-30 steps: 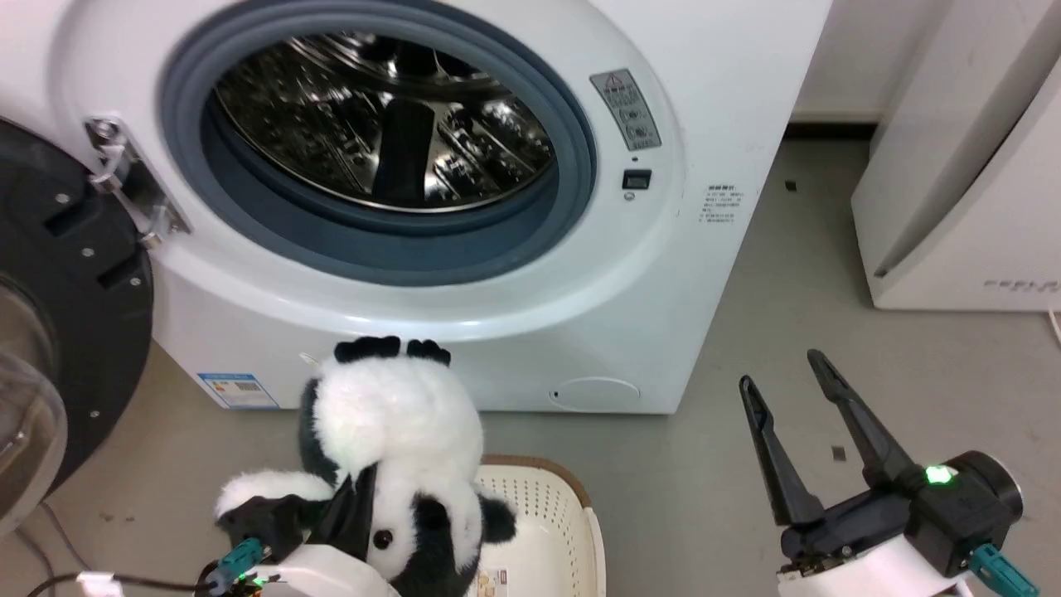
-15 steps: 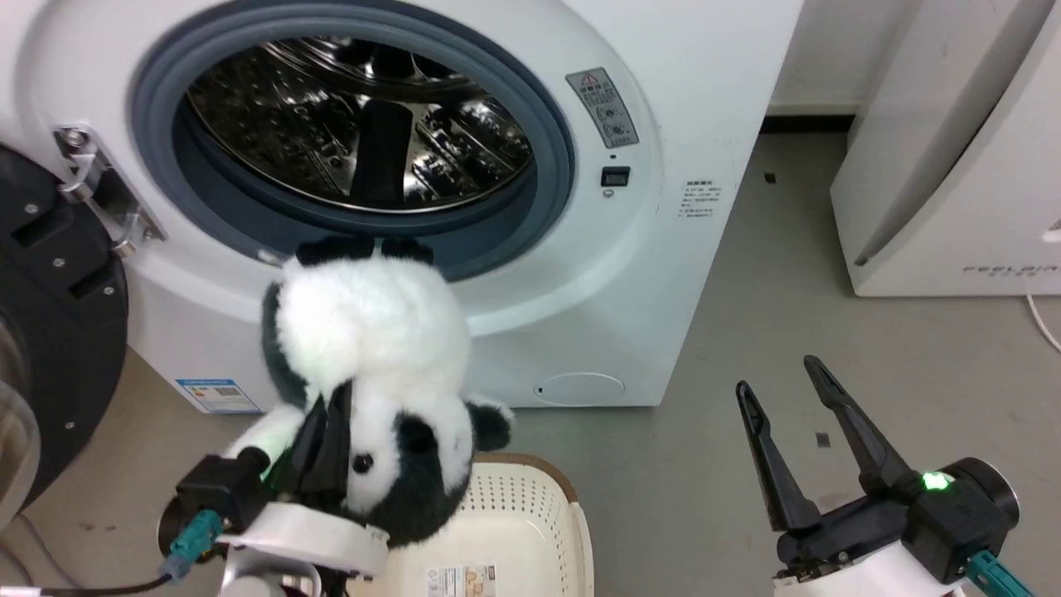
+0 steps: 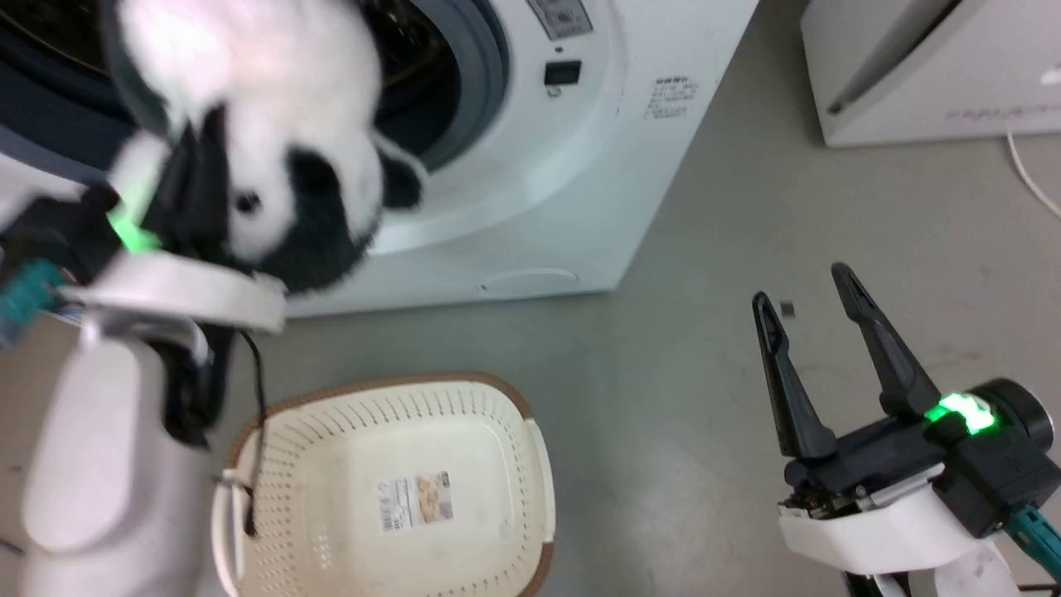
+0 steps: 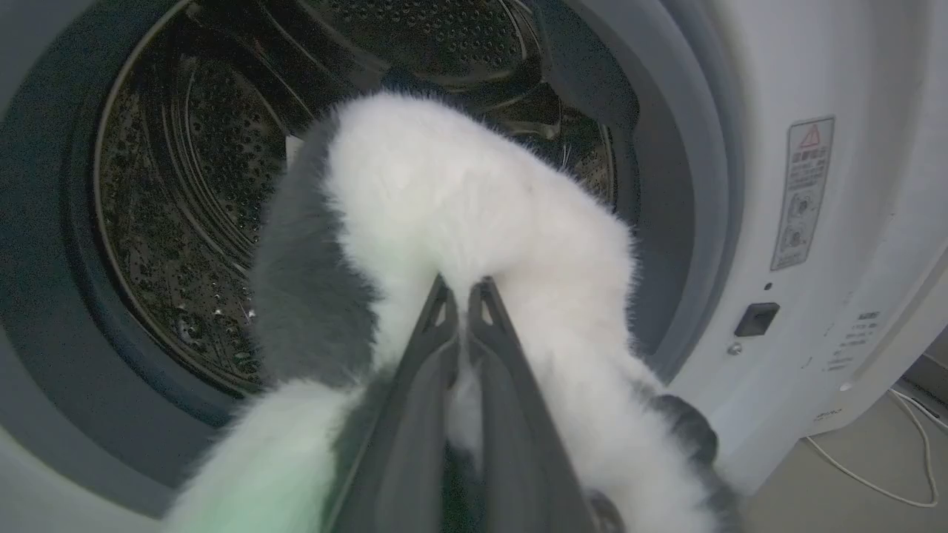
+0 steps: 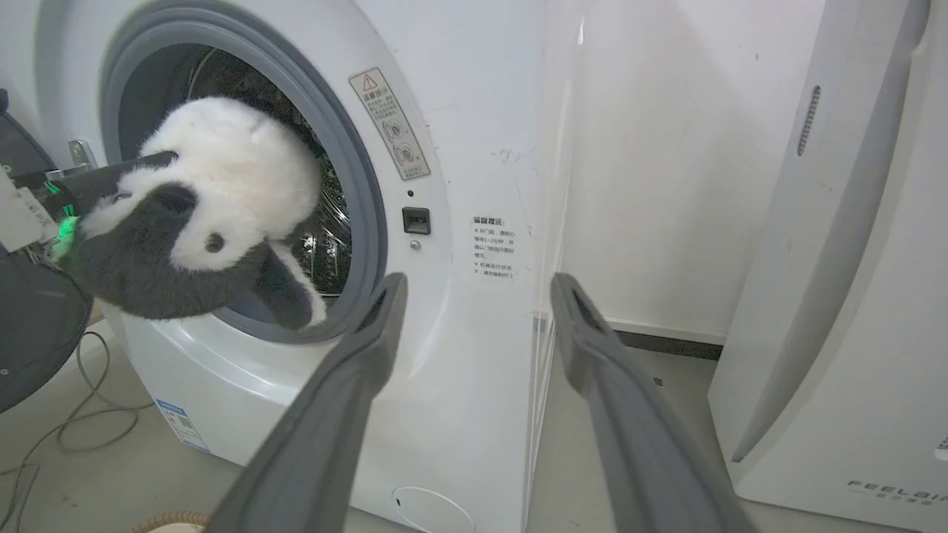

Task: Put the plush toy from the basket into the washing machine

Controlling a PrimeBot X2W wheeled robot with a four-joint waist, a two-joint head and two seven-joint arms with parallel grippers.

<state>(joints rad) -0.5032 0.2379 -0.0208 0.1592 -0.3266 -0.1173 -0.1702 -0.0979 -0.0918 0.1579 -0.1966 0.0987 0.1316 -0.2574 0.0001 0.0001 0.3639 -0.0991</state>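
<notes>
Plush toy (image 5: 222,178) — the fluffy black-and-white panda — hangs from my left end effector (image 4: 461,290), which is clamped on a thin fold of its white fur. Its leading end looks to be just at the grey rubber door seal (image 4: 666,222) of the large white front-loading washing machine (image 3: 580,157), while the head and a black limb trail outside over the lower lip. My worry is that thin pinch: fur may slip, and if I let go too soon the trailing head could drag the toy back out onto the floor, or the limb could snag on the seal. My right end effector (image 3: 804,286) stands spread and empty, well apart. Half a second ago the toy hung lower, before the lip and above the cream-white perforated plastic basket (image 3: 530,448) — now it is up at the mouth, and my head camera has swung too.
</notes>
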